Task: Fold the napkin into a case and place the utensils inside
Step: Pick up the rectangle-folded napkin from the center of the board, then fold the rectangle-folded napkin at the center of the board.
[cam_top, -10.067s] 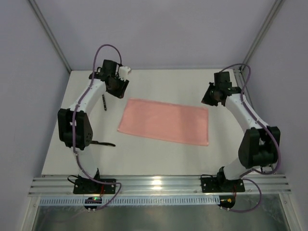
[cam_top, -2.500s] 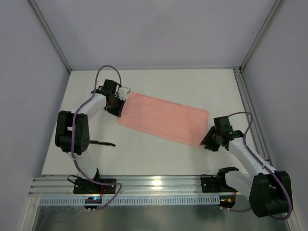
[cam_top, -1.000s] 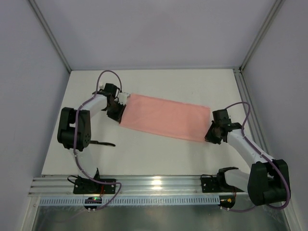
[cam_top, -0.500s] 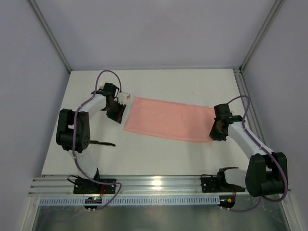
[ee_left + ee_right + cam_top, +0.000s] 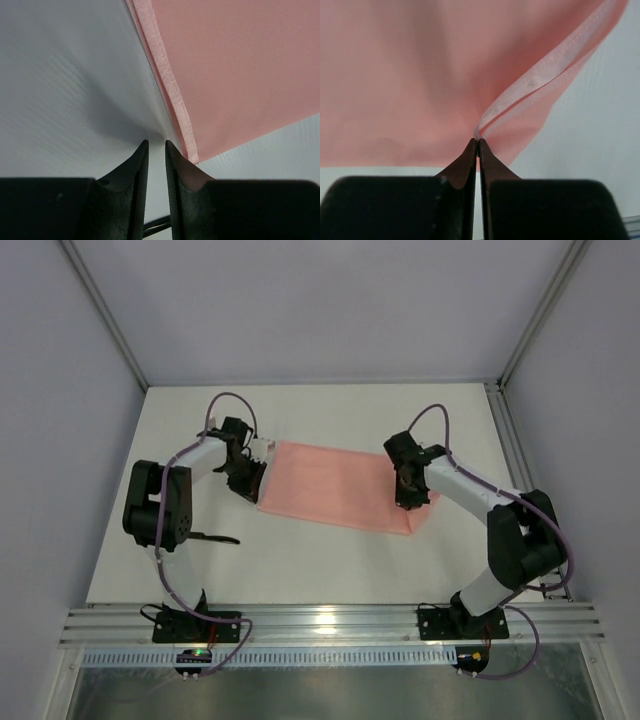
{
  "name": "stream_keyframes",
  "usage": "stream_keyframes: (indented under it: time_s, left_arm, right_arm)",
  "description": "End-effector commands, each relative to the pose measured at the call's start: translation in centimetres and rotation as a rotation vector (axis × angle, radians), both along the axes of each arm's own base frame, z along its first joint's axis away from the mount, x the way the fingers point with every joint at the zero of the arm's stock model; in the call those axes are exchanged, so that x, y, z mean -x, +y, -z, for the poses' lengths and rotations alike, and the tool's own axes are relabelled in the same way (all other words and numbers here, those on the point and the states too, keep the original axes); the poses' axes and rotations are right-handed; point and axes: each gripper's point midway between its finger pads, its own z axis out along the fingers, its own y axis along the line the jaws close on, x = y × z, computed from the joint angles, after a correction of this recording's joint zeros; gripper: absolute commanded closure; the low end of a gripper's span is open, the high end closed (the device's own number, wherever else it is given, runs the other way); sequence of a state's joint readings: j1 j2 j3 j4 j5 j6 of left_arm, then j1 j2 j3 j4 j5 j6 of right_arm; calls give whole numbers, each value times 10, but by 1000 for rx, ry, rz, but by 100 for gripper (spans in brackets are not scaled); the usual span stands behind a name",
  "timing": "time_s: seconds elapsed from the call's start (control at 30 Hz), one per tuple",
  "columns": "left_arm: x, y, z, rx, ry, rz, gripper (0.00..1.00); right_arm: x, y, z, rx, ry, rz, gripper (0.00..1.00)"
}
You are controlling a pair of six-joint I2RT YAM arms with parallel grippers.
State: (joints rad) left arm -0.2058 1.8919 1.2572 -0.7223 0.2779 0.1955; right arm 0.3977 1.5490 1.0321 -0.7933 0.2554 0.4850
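The salmon-pink napkin lies flat mid-table, its right end lifted and doubled over to the left. My right gripper is above that end, shut on the napkin's hemmed edge, which rises from the fingertips. My left gripper sits low on the table at the napkin's near-left corner. Its jaws stand slightly open, with only bare table between them and the corner just beside one finger. One black utensil lies by the left arm's elbow.
The white table is bordered by an aluminium rail along the front and frame posts at the back corners. The left arm's elbow stands over the table's left side.
My right gripper has swung left from the table's right side, carrying the napkin's right edge over the sheet. The napkin now reaches less far right. The left gripper has come nearer and down to the table.
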Motion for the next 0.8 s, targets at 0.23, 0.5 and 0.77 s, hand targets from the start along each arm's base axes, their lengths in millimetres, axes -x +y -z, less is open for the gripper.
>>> stream_keyframes:
  time_s: [0.23, 0.5, 0.77]
  left_arm:
    - [12, -7, 12, 30, 47, 6, 81]
    - [17, -10, 15, 50, 73, 8, 83]
    - [14, -10, 20, 43, 70, 7, 89]
  right_arm:
    - [-68, 183, 1, -35, -50, -352, 96]
    - [-86, 312, -7, -183, -146, -573, 96]
    - [-72, 380, -18, -359, -245, -712, 96]
